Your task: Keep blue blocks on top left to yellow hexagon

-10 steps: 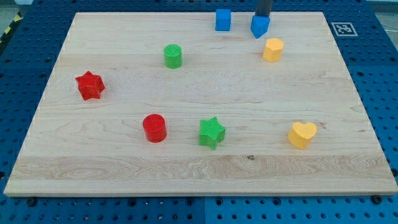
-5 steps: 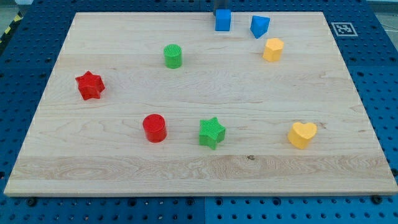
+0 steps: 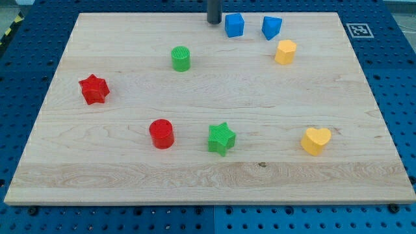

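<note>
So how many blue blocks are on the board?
2, both near the view's top edge: the blue cube, just right of my tip, and the blue triangular block further right, above the yellow hexagon. Nothing seems hidden.

You are looking at a pale wooden board (image 3: pixel 208 175) lying on a blue pegboard bench (image 3: pixel 390 78). Sitting on it are a blue cube (image 3: pixel 234 25), blue triangular block (image 3: pixel 272 27), yellow hexagon (image 3: pixel 285 51), yellow heart (image 3: pixel 315 140), green cylinder (image 3: pixel 181 58), green star (image 3: pixel 221 138), red cylinder (image 3: pixel 161 133) and red star (image 3: pixel 93 89).
</note>
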Tool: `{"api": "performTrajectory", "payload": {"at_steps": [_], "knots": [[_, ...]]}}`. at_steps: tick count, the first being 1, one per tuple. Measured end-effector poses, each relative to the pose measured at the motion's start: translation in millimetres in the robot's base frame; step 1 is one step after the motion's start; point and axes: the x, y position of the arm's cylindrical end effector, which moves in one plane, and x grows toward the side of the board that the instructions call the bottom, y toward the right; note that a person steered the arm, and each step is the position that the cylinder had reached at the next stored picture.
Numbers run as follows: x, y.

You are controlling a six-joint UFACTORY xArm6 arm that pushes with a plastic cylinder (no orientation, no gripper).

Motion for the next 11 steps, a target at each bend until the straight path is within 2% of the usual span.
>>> {"api": "performTrajectory", "payload": {"at_steps": [2, 5, 11], "knots": [[1.8, 31.9], [3.5, 41.6], [38.1, 53.2]]}}
